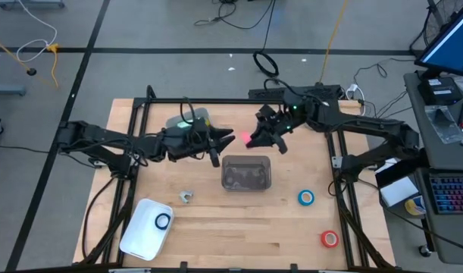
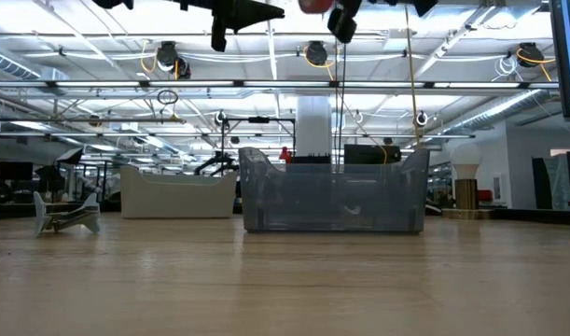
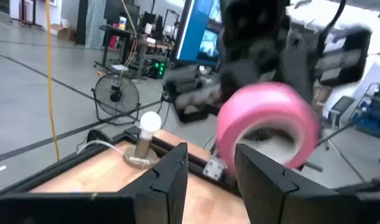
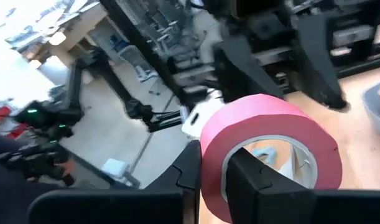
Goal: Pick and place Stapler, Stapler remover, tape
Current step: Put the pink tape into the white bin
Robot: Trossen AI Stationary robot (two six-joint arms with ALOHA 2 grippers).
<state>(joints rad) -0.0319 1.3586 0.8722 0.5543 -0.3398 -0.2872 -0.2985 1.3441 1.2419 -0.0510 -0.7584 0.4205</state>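
Observation:
A pink tape roll (image 1: 248, 139) hangs high over the table, above the far rim of the clear bin (image 1: 246, 173), in my right gripper (image 1: 255, 138), which is shut on it. My left gripper (image 1: 228, 138) is open and level, just left of the roll, with its fingers (image 3: 171, 174) pointing at the roll (image 3: 267, 121) from close by. A pale mint-green stapler (image 1: 187, 120) lies near the far edge, partly under the left arm. The staple remover (image 1: 187, 197) rests on the table. A blue roll (image 1: 306, 199) and a red roll (image 1: 330, 239) lie flat at the right. My right gripper (image 4: 217, 180) holds the pink roll by its wall (image 4: 211, 183). One finger (image 4: 249, 177) is inside the centre hole and the other (image 4: 190, 165) is on the outside. The roll is lifted clear of the table, its hole facing sideways.
A white tray (image 1: 144, 227) at the near left holds a blue tape ring (image 1: 164, 221). The clear bin (image 2: 333, 191) stands mid-table, below both grippers. A black frame (image 1: 140, 114) runs around the tabletop. Bare wood lies between the bin and the near edge.

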